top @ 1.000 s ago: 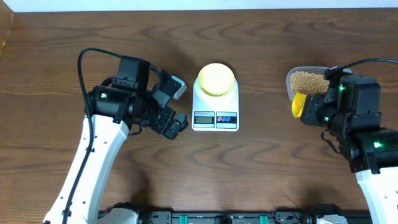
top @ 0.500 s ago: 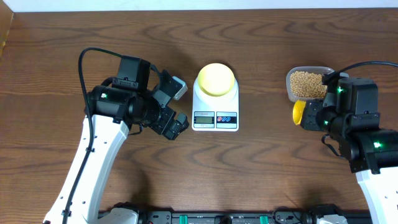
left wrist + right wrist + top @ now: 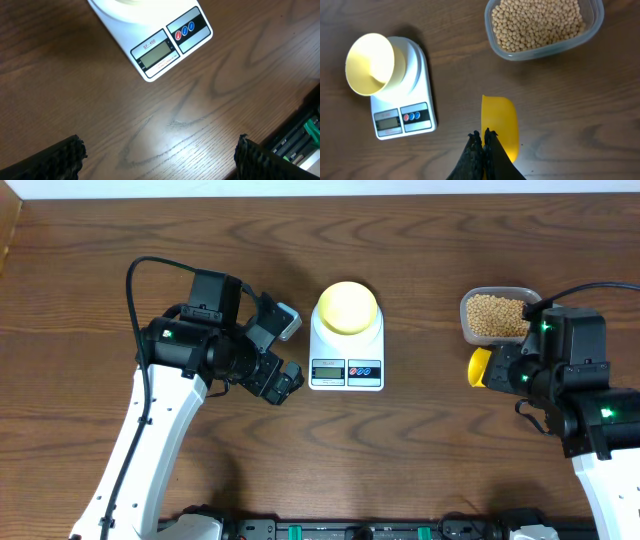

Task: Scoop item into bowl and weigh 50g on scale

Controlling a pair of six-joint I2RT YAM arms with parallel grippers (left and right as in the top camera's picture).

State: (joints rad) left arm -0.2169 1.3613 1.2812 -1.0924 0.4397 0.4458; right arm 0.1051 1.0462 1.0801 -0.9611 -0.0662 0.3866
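The pale-yellow bowl [image 3: 347, 306] [image 3: 370, 64] stands empty on the round platform of the white scale [image 3: 346, 372] [image 3: 405, 120] [image 3: 165, 47]. Tan beans [image 3: 497, 316] [image 3: 536, 22] fill a clear tub [image 3: 547, 50] at the right. My right gripper [image 3: 483, 134] is shut on the handle of a yellow scoop [image 3: 479, 367] [image 3: 500, 120], which looks empty and hangs over the table just in front of the tub. My left gripper [image 3: 287, 348] [image 3: 160, 155] stands wide open left of the scale, with nothing but bare wood between its fingers.
The wooden tabletop [image 3: 420, 440] stretches around the scale and the tub. A dark rail with cables [image 3: 360, 530] runs along the front edge. The table's back edge [image 3: 320, 194] is at the top.
My right gripper has drawn the yellow scoop back from the tub of beans toward the table's front. The left arm has not moved.
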